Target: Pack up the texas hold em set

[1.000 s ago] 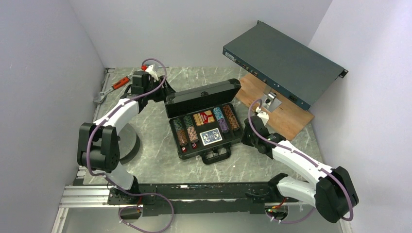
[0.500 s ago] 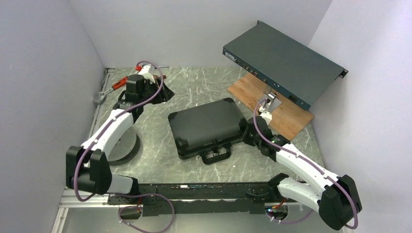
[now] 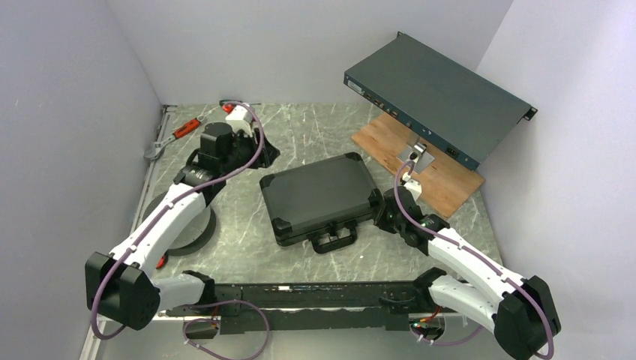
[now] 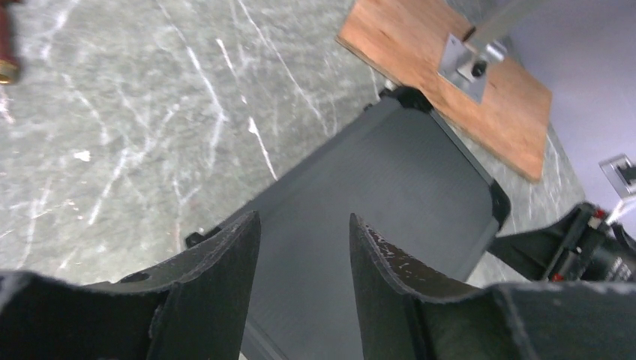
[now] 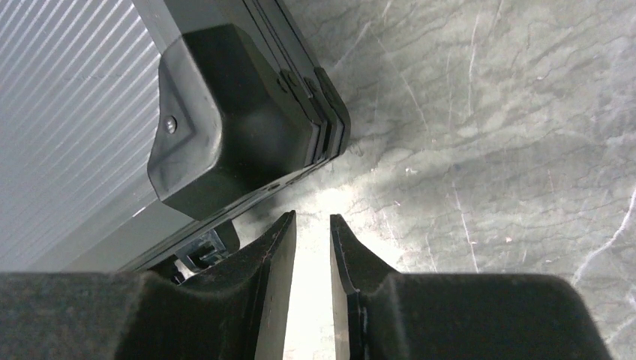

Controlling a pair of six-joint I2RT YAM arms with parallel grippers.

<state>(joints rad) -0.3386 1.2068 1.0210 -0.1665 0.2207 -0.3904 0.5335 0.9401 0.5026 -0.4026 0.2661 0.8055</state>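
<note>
The black hard case of the texas hold em set lies shut on the marble table, its handle toward the near edge. Chips, cards and dice are hidden inside. My left gripper hovers by the case's back-left corner. In the left wrist view it stands open over the ribbed lid, with nothing between its fingers. My right gripper sits low at the case's right front corner. Its jaws stand a narrow gap apart over bare table, holding nothing.
A long grey-green rack box leans at the back right over a wooden board with a small metal bracket. A red-handled tool lies at the back left. A latch shows under the case's edge.
The case's lid has gone from standing open to shut, hiding the chips and cards. My left arm drew back, then swung toward the case. The right arm shifted slightly.
</note>
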